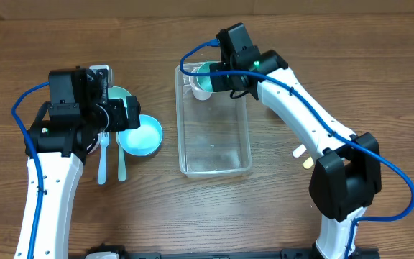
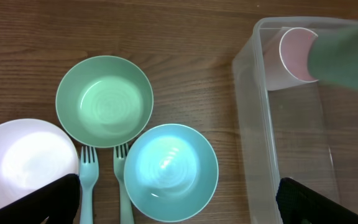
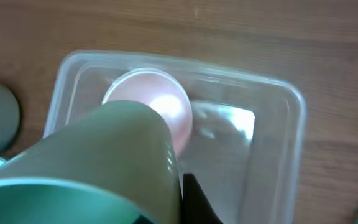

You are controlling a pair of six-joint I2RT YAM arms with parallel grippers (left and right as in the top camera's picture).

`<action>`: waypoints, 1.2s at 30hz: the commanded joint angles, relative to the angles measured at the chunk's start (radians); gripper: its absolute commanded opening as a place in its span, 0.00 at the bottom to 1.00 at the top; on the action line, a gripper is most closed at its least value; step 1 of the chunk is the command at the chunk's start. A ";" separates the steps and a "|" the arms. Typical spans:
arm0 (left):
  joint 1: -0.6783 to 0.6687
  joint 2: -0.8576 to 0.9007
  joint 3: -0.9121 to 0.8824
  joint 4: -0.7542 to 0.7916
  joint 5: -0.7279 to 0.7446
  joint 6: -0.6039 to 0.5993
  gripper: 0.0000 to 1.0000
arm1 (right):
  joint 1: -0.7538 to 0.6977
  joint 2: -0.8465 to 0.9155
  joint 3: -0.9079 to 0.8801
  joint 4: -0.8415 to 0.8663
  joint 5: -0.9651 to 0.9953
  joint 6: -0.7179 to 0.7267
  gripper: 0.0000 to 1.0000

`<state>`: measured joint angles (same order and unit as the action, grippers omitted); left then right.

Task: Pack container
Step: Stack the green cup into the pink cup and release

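Now, pink cup [image 3: 160, 102] inside the container [image 3: 286, 98], green cup [image 3: 104, 155] over it.

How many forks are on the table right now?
2. One fork lies beside the white bowl, the other fork beside the blue bowl; more may be hidden.

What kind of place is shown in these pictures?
Probably a robot test bench, not a real kitchen: two white robot arms at a wood-grain table, the right gripper holding a green cup at a clear container, plastic bowls and forks beside.
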<state>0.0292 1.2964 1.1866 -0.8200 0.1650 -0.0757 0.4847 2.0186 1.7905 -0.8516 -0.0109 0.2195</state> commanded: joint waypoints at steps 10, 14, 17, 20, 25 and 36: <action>0.010 0.005 0.024 0.001 0.019 -0.010 1.00 | -0.003 0.083 0.302 -0.139 0.010 -0.061 0.04; 0.010 0.005 0.024 0.002 0.019 -0.010 1.00 | -0.005 0.151 0.302 -0.117 0.025 -0.064 0.04; 0.010 0.005 0.024 0.001 0.019 -0.011 1.00 | -0.007 0.180 0.302 -0.116 0.063 -0.065 0.04; 0.010 0.005 0.024 0.001 0.019 -0.010 1.00 | -0.011 0.201 0.302 -0.139 0.061 -0.064 0.04; 0.010 0.005 0.024 0.002 0.019 -0.010 1.00 | -0.010 0.206 0.302 -0.153 0.058 -0.073 0.23; 0.010 0.005 0.024 0.002 0.019 -0.011 1.00 | -0.023 0.158 0.413 -0.275 0.188 -0.101 0.52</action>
<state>0.0292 1.2964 1.1866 -0.8204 0.1650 -0.0757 0.4782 2.2120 2.1017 -1.0801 0.0601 0.1177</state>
